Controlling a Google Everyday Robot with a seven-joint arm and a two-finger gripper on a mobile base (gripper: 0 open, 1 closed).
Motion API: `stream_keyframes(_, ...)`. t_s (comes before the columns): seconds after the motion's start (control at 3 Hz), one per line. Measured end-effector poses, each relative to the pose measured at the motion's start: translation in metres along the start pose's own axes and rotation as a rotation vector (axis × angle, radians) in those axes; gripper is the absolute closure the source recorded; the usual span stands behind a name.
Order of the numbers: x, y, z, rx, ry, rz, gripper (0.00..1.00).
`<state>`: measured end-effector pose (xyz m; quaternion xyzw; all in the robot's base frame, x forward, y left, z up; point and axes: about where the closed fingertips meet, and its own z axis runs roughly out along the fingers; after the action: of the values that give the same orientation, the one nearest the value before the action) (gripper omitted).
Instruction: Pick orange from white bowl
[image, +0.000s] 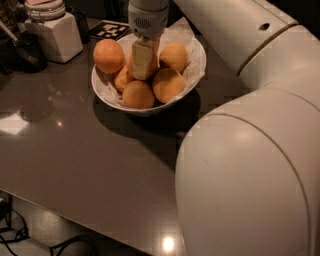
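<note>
The white bowl (196, 75), lined with crinkled white paper, stands on the dark table and holds several oranges. My gripper (141, 62) points straight down into the middle of the bowl. It sits on a central orange (128, 64) that it mostly hides. Another big orange (108, 56) rests high on the left rim. Two more oranges (168, 85) lie in front, and one (174, 56) lies at the back right. I cannot see whether the gripper holds the central orange.
A white square jar (57, 34) stands at the back left, with dark objects (22, 47) beside it. A black-and-white marker tag (111, 30) lies behind the bowl. My large white arm (250, 165) fills the right side. The table's front edge (75, 215) runs diagonally, with cables on the floor below.
</note>
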<state>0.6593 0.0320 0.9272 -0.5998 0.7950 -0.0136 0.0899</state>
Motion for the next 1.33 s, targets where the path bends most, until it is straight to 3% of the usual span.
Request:
stream_keyframes(0.67,0.000,0.000,-0.001,0.000,0.000,0.001,0.83)
stream_keyframes(1.0,-0.005,0.003,-0.019,0.063,-0.057,-0.033,1.00)
stream_keyframes(1.33,-0.001,0.020,-0.057,0.109,-0.158,-0.084,1.00)
